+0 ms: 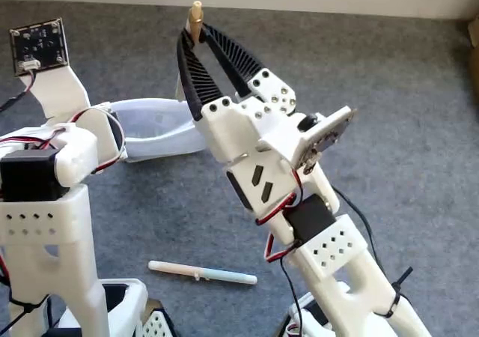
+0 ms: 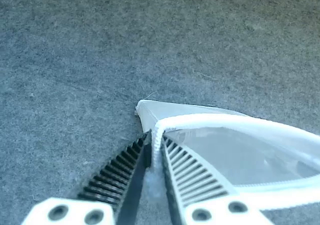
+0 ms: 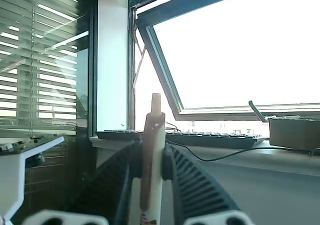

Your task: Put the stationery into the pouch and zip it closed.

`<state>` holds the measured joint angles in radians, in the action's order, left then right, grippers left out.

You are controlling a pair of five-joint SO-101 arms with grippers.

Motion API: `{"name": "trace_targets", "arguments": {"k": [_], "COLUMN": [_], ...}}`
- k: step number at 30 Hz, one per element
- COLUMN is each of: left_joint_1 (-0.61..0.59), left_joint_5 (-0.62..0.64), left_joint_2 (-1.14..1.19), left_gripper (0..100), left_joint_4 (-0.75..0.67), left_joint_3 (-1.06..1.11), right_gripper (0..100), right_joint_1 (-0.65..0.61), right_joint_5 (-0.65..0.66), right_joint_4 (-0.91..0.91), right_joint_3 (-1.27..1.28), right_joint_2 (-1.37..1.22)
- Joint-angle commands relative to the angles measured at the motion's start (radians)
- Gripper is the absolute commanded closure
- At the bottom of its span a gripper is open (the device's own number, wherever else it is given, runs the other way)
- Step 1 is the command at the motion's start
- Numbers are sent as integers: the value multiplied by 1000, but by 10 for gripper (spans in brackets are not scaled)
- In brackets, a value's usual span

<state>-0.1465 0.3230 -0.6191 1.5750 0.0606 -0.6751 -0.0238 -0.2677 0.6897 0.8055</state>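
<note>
The translucent white pouch (image 1: 159, 128) is held up over the grey carpet with its mouth open. My left gripper (image 2: 153, 144) is shut on the corner of the pouch's zipper rim (image 2: 210, 120), one finger inside and one outside. My right gripper (image 1: 194, 31) is raised above the far side of the pouch, pointing up and away, and is shut on a white pen with a tan tip (image 1: 195, 13). In the right wrist view this pen (image 3: 152, 150) stands upright between the black fingers (image 3: 192, 182). A second white pen (image 1: 202, 274) lies on the carpet near the arm bases.
Grey carpet (image 1: 389, 90) covers the whole work area. The left arm's white base (image 1: 45, 232) stands at the near left, the right arm's base (image 1: 352, 277) at the near right. A window and a keyboard (image 3: 200, 137) are in the room behind.
</note>
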Motion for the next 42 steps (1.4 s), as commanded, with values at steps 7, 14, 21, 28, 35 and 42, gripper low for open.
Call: {"name": "trace_targets", "arguments": {"k": [7, 14, 21, 28, 35, 42], "left_joint_1": [-10, -10, -12, -12, -12, -12], "left_joint_5": [-12, -12, -12, -12, -12, -12], "left_joint_2": [-15, -15, -15, -15, -15, -15], "left_gripper": [992, 992, 992, 992, 992, 992], "left_joint_4": [-6, -5, -2, -2, -2, -2], "left_joint_3": [-12, -12, -12, -12, -10, -10], "right_gripper": [995, 995, 995, 995, 903, 853], "right_joint_1": [13, -30, -85, -93, -93, -93], "right_joint_5": [11, 15, 236, 282, 301, 301], "right_joint_4": [-22, 147, 153, 151, 154, 156], "right_joint_3": [-59, -68, -44, -16, -8, -7], "right_joint_2": [2, 2, 1, 1, 8, 10]}}
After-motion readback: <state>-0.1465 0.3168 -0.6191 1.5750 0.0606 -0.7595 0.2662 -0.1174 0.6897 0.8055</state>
